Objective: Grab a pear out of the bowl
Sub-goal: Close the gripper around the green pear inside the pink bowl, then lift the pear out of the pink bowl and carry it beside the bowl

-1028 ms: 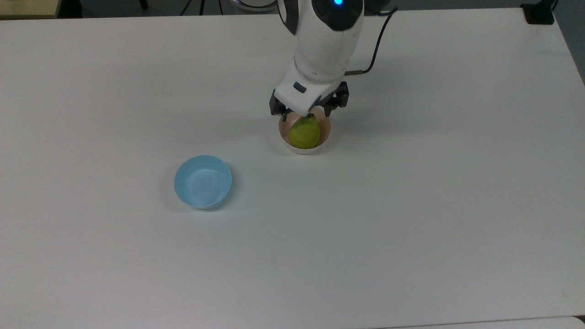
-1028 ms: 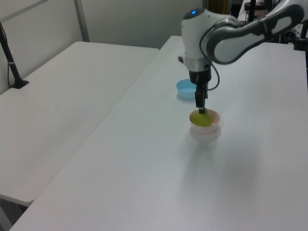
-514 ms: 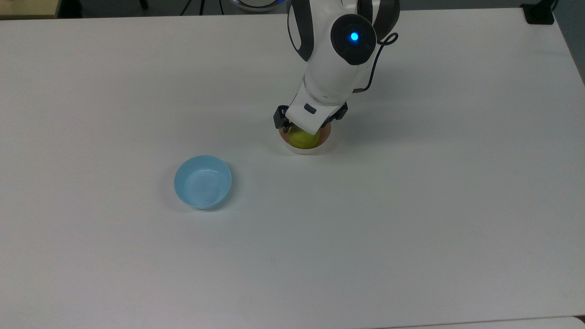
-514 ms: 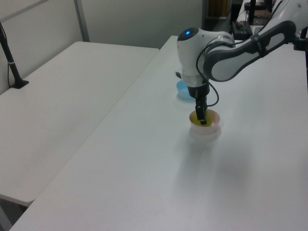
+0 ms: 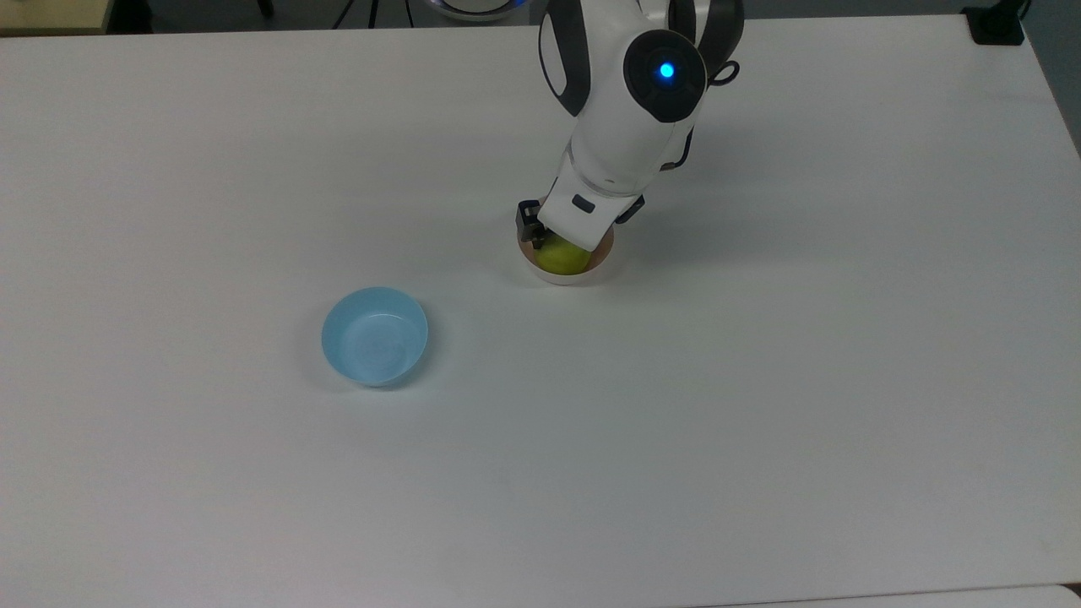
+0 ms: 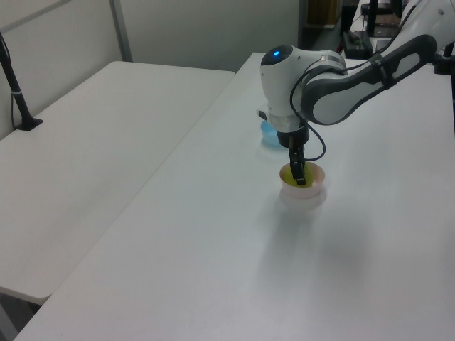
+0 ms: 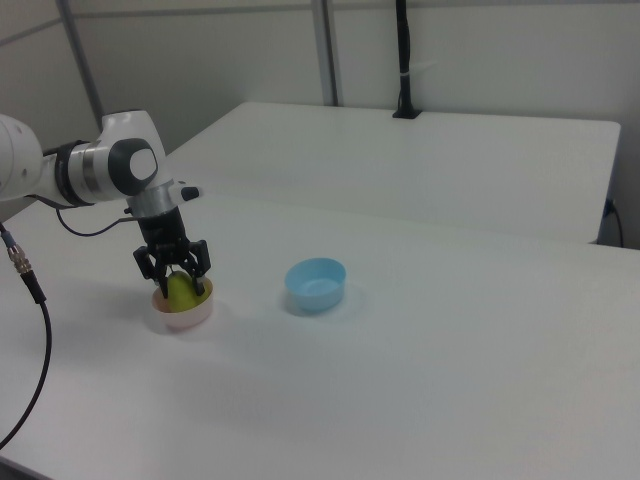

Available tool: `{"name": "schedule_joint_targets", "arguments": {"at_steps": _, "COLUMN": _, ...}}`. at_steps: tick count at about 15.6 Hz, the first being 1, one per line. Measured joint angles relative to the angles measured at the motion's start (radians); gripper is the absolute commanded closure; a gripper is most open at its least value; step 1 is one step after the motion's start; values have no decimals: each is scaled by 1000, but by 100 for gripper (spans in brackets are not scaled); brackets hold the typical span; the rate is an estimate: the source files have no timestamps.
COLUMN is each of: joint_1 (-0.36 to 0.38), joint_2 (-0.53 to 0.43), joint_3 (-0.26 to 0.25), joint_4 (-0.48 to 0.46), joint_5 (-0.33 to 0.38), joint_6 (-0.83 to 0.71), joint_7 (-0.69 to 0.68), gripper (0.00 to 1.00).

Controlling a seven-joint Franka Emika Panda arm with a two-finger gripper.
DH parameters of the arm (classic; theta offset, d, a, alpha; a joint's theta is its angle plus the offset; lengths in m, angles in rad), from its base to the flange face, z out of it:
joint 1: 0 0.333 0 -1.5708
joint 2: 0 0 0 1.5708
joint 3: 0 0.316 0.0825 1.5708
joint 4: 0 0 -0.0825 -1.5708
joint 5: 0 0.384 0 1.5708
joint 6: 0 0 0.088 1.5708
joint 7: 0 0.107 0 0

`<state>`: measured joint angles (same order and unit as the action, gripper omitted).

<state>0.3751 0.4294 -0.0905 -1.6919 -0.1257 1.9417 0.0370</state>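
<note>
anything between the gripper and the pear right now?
Nothing visible. The gripper is down in the pink bowl, with a finger on each side of the pear in the right view. The blue bowl sits apart, well off toward the top view's lower left.

Smooth matt white table [image 5: 760, 380]; glossy plastic-looking blue bowl [image 5: 375, 336]; shiny white arm shell [image 5: 612, 127]; dull-skinned pear [image 5: 562, 257].

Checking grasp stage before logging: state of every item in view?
hand: closed on the pear, lowered into the pink bowl, fingers either side of the pear
pear: in the pink bowl, not lifted
pink bowl: upright on the table, holding the pear
blue bowl: upright, empty, apart from the pink bowl
</note>
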Motion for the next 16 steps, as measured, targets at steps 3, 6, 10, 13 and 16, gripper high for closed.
{"name": "schedule_joint_targets", "arguments": {"at_steps": 3, "joint_1": 6, "joint_2": -13, "joint_3": 0, "joint_4": 2, "joint_5": 0, "joint_6": 0, "joint_7": -11, "gripper": 77}}
{"name": "schedule_joint_targets", "arguments": {"at_steps": 6, "joint_1": 5, "joint_2": -60, "joint_3": -2, "joint_4": 3, "joint_5": 1, "joint_6": -30, "joint_7": -53, "gripper": 77}}
{"name": "schedule_joint_targets", "arguments": {"at_steps": 10, "joint_1": -22, "joint_2": -131, "joint_3": -17, "joint_4": 2, "joint_5": 17, "joint_6": -98, "joint_7": -124, "gripper": 77}}
{"name": "schedule_joint_targets", "arguments": {"at_steps": 13, "joint_1": -85, "joint_2": -142, "joint_3": -36, "joint_4": 0, "joint_5": 21, "joint_6": -109, "joint_7": -196, "gripper": 77}}
{"name": "schedule_joint_targets", "arguments": {"at_steps": 16, "joint_1": -159, "joint_2": -138, "joint_3": -51, "joint_4": -8, "joint_5": 26, "joint_6": -110, "joint_7": -263, "gripper": 77}}
